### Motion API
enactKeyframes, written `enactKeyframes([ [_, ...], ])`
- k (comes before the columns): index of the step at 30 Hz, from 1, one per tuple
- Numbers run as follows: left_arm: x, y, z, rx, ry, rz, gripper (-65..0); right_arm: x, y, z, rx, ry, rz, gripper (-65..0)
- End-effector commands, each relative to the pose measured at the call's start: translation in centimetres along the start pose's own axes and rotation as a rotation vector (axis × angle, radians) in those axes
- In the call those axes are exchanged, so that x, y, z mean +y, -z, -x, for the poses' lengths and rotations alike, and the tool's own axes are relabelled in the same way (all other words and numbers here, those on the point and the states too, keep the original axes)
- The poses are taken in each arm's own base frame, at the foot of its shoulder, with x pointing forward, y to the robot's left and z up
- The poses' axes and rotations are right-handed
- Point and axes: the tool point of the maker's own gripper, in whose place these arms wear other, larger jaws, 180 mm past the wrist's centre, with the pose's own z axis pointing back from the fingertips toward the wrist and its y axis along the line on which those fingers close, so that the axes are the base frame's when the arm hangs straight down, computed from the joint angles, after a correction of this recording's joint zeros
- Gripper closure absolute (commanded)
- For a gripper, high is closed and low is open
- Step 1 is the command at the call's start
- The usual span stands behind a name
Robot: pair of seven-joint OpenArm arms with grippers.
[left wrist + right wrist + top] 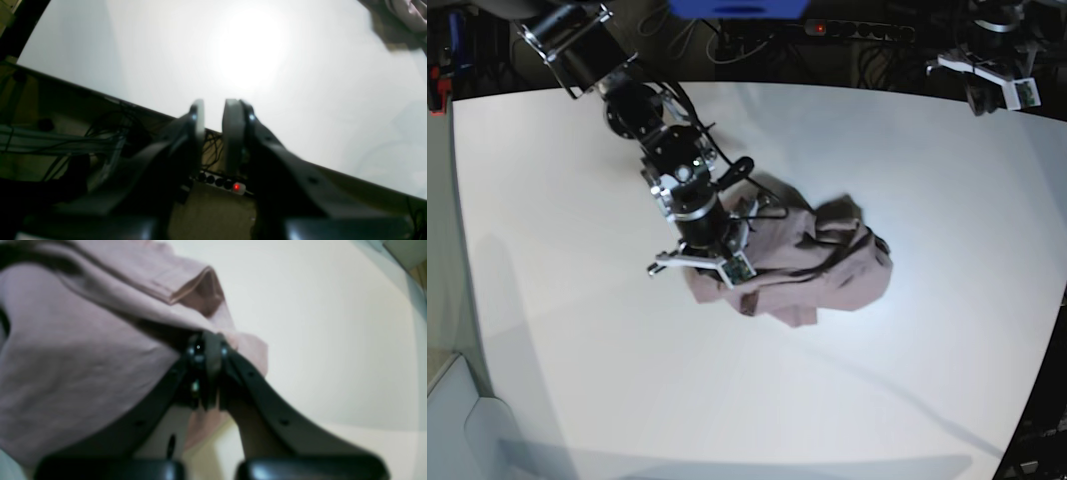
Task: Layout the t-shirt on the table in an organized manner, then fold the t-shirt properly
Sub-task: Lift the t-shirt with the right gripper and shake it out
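The dusty-pink t-shirt (827, 265) lies crumpled in a heap near the middle of the white table (577, 300). My right gripper (729, 276) is at the heap's left front edge. In the right wrist view the right gripper (208, 341) is shut on a fold of the t-shirt (83, 350), which drapes to the left above the table (333, 323). My left gripper (213, 110) is empty, its jaws a narrow gap apart, over the table's (233, 60) far edge. A corner of the t-shirt (407, 13) shows far off. In the base view the left gripper (977, 100) is at the top right.
A power strip (230, 185) with a red light and loose cables (110, 133) lie below the table's far edge; the strip also shows in the base view (857, 30). The right arm's links (637, 110) reach in from the top left.
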Motion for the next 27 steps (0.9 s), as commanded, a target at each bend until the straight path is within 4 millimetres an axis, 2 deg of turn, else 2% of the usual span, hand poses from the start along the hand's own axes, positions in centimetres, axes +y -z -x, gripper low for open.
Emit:
enactKeyframes([
  [1, 0.1, -0.3, -0.9, -0.033, 0.004, -0.003, -10.7, -1.3, -0.3, -3.8, -0.114, 0.001, 0.03, 0.0],
  [4, 0.1, -0.3, -0.9, -0.033, 0.004, -0.003, -10.7, -4.0, -2.0, -6.9, -0.202, 0.055, 0.093, 0.0],
  [6, 0.1, -0.3, -0.9, -0.033, 0.004, -0.003, -10.7, -6.4, -3.7, -9.8, -0.29, 0.089, 0.147, 0.0],
  [10, 0.1, -0.3, -1.0, -0.034, 0.005, -0.002, -10.7, -10.7, -8.1, -15.5, -0.475, 0.134, 0.248, 0.0],
  [13, 0.2, -0.2, -1.0, -0.034, 0.008, -0.002, -10.7, -14.2, -11.5, -19.0, -0.6, 0.154, 0.338, 0.0],
  [15, 0.2, -0.1, -1.2, -0.039, 0.01, 0.0, -10.7, -15.8, -12.4, -20.0, -0.637, 0.157, 0.38, 0.0],
  [18, 0.1, 0.0, -1.4, -0.045, 0.006, 0.0, -10.7, -17.5, -12.4, -19.1, -0.615, 0.165, 0.425, 0.0],
  [21, 0.1, 0.0, -1.3, -0.044, 0.002, -0.001, -10.7, -15.6, -11.2, -16.1, -0.528, 0.182, 0.385, 0.0],
  [25, 0.0, 0.0, -1.3, -0.045, 0.001, -0.001, -10.7, -9.8, -9.9, -13.8, -0.446, 0.179, 0.238, -0.8],
  [27, 0.0, 0.0, -1.3, -0.045, 0.001, -0.001, -10.7, -6.5, -9.1, -12.8, -0.388, 0.169, 0.153, -6.6],
])
